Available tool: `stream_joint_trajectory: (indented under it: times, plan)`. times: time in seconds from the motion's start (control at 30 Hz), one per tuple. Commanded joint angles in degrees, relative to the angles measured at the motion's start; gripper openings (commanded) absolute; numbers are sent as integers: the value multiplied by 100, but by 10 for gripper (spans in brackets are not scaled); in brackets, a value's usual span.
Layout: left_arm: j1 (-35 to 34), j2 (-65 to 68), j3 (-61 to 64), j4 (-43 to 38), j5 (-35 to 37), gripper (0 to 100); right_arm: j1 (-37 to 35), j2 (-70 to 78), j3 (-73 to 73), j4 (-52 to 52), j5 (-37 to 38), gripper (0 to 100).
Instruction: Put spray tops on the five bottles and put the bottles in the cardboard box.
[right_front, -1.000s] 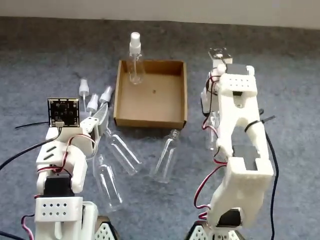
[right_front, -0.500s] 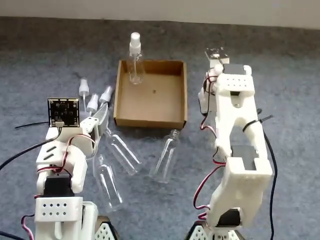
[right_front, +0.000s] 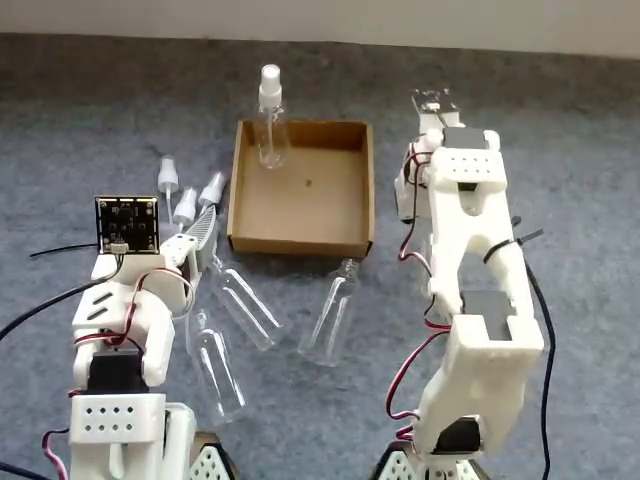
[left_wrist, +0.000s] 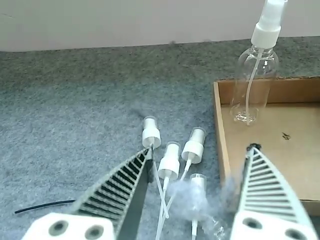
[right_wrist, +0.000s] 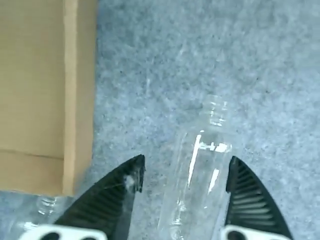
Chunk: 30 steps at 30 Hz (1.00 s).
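My right gripper (right_wrist: 185, 162) is open, its fingers on either side of a clear uncapped bottle (right_wrist: 200, 170) lying on the carpet beside the cardboard box (right_wrist: 40, 75). In the high view the right arm (right_front: 465, 200) covers that bottle. One bottle with a spray top (right_front: 270, 120) stands in the box (right_front: 300, 240) at its far left corner. My left gripper (left_wrist: 200, 151) is open above several loose spray tops (left_wrist: 170, 162), beside the box's left wall (left_wrist: 223, 150). Three uncapped bottles (right_front: 245, 305) (right_front: 215, 365) (right_front: 332, 310) lie in front of the box.
Grey carpet covers the table. A black cable (right_front: 55, 250) runs off to the left near the left arm. Another bottle's neck (right_wrist: 45, 205) lies near the box corner in the right wrist view. Open carpet lies right of the right arm.
The right arm has shifted slightly away from the front edge and a little left over its bottle. The left arm, the box and the other bottles have not moved.
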Motion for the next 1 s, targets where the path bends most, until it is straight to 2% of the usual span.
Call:
stream_joint_trajectory:
  times: [0.0,0.23,0.6,0.67,0.73,0.97]
  plan:
    - [-75,4,-40,-70,0,262,84,-40,-233,-233,185,225]
    - [-75,22,-40,-70,0,262,189,629,-725,-180,193,225]
    - [-75,22,-40,-70,0,262,259,2079,-2774,822,237,224]
    - [-75,22,-40,-79,0,262,242,2264,-3029,1182,448,224]
    - [-75,22,-31,-88,0,262,163,2360,-3319,1596,721,224]
    - [-75,22,-31,-88,0,262,119,2413,-4066,2158,765,224]
